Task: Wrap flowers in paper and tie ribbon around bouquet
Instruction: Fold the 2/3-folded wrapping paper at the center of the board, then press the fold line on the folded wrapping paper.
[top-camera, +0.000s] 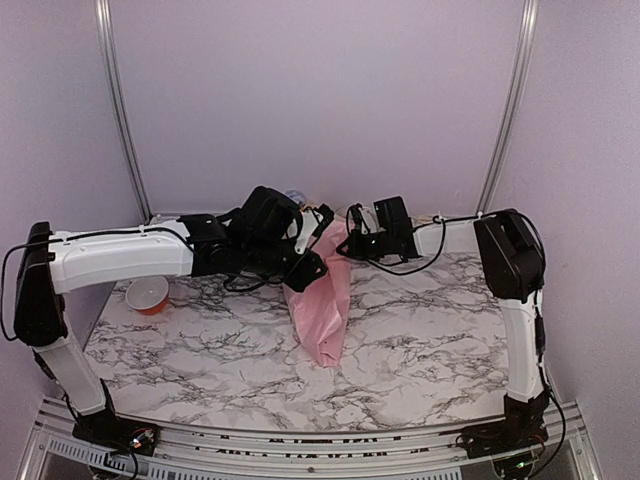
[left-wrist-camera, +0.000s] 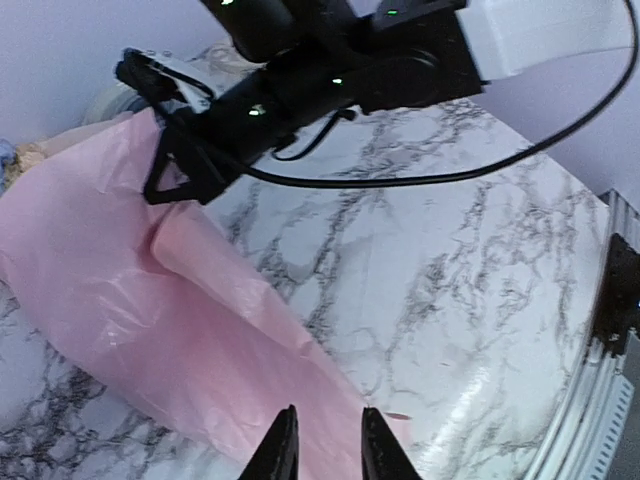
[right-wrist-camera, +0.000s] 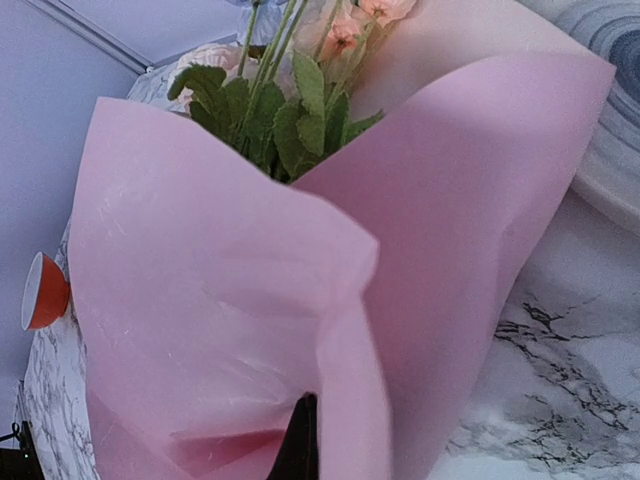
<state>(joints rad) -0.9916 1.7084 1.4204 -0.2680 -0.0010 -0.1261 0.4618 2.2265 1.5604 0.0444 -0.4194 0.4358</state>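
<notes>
The pink paper (top-camera: 322, 300) is rolled round the flowers into a loose cone, narrow end toward the near edge. The flowers (right-wrist-camera: 280, 100) show green leaves and peach blooms at the wide far end. My right gripper (right-wrist-camera: 308, 405) is shut on a fold of the paper (right-wrist-camera: 230, 300) near the wide end, and in the left wrist view the right gripper (left-wrist-camera: 165, 170) pinches the paper's upper edge. My left gripper (left-wrist-camera: 325, 420) hovers over the cone's narrow end (left-wrist-camera: 230, 340), its jaws a little apart with paper below the gap. The ribbon is out of view.
An orange-red cup (top-camera: 148, 293) stands at the left of the marble table (top-camera: 440, 340). A round grey ringed plate (right-wrist-camera: 615, 110) lies right of the wide end. The right arm's black cable (left-wrist-camera: 420, 180) loops above the table. A metal rail (left-wrist-camera: 590, 400) edges the table.
</notes>
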